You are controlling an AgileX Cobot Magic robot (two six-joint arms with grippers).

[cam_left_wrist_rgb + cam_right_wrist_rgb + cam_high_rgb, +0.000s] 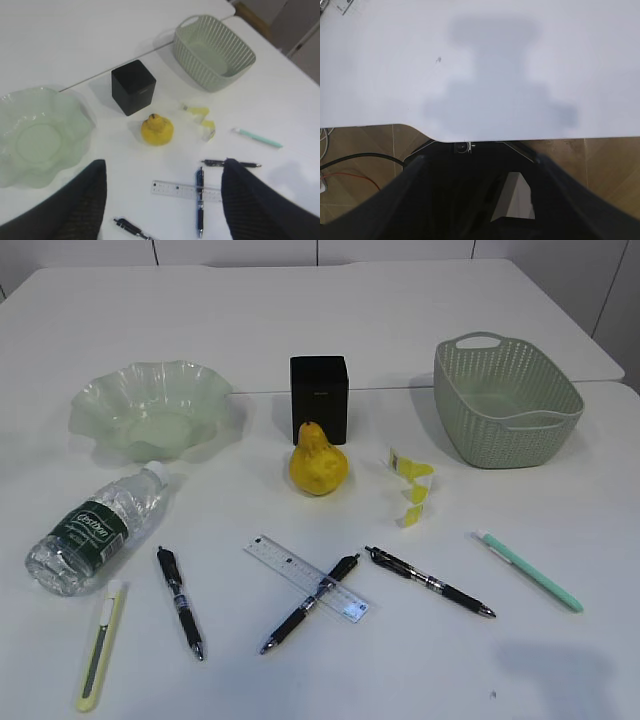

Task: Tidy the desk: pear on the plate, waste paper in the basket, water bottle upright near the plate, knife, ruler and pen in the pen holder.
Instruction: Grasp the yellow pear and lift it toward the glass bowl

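A: What do you get from the exterior view that your wrist cameras do not give you?

B: There you see most of the white surface (pixel 400 330). The water bottle (pixel 95 530) lies on its side at the left, just in front of the green plate (pixel 150 410). A yellow knife (pixel 102 644) lies below the bottle, near the front edge. Neither wrist view shows you these two. The pear (pixel 318 462) stands in the middle, just in front of the black pen holder (pixel 319 397). The waste paper (pixel 413 483) lies between the pear and the basket (pixel 505 400). One pen (pixel 309 603) lies across the ruler (pixel 306 578), touching it. A second pen (pixel 180 601) lies left of them, a third pen (pixel 430 583) right of them, and a green pen (pixel 528 570) lies far right.

A: And no arm shows there?

B: No. You see the left end effector (pixel 162 200) only in its own wrist view, high above the surface, with both fingers (pixel 75 210) spread wide and nothing between them.

A: The right one?

B: The right end effector (pixel 480 200) hangs over the front edge of the surface, also released and empty. Only this view shows you the wooden floor (pixel 365 145) with cables (pixel 355 160) below the edge.
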